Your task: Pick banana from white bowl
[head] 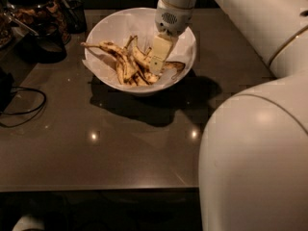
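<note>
**Tool lowered into the white bowl, at the grasping step of the banana pick.**

The robot arm (pixel 255 129), cut off by the frame's right and lower edges, reaches over the dark surface (pixel 120 148), so the tool comes down steeply from above, which suits fruit lying in a deep dish. The white bowl (pixel 103 30) sits directly beneath the tool. Well to the tool's left stands a dark glass jar (pixel 33 13), partly out of frame. The pile of bananas (pixel 122 64) spreads left of the tool. The banana (pixel 171 66) lies in the bowl just to its right, dark end pointing away. The tool (pixel 155 70) is sunk among the fruit. Its own body hides the contact, so whether it is spread, closed or pinching cannot be told.
</note>
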You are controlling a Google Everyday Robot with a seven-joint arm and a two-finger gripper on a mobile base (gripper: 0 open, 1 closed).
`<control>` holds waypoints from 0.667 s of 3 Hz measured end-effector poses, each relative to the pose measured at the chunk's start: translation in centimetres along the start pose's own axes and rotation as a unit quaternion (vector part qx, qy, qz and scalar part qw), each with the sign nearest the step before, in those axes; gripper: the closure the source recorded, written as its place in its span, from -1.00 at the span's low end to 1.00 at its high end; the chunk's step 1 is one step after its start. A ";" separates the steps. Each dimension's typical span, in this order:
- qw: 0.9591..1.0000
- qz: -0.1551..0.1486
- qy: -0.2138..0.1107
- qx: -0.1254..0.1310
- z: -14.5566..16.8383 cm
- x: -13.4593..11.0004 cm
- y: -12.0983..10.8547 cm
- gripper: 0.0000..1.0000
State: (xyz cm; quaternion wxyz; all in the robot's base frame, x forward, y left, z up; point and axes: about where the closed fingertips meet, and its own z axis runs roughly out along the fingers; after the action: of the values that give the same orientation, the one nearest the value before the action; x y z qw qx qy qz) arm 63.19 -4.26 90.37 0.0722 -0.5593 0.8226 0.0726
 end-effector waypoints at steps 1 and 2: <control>1.000 0.000 0.001 0.000 0.0 0.0 0.0 -0.50; 0.999 -0.022 -0.017 0.033 -0.3 -0.2 -0.3 -0.28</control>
State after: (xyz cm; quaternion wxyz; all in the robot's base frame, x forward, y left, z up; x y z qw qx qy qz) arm 63.54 -4.29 90.73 0.1066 -0.5731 0.8108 0.0531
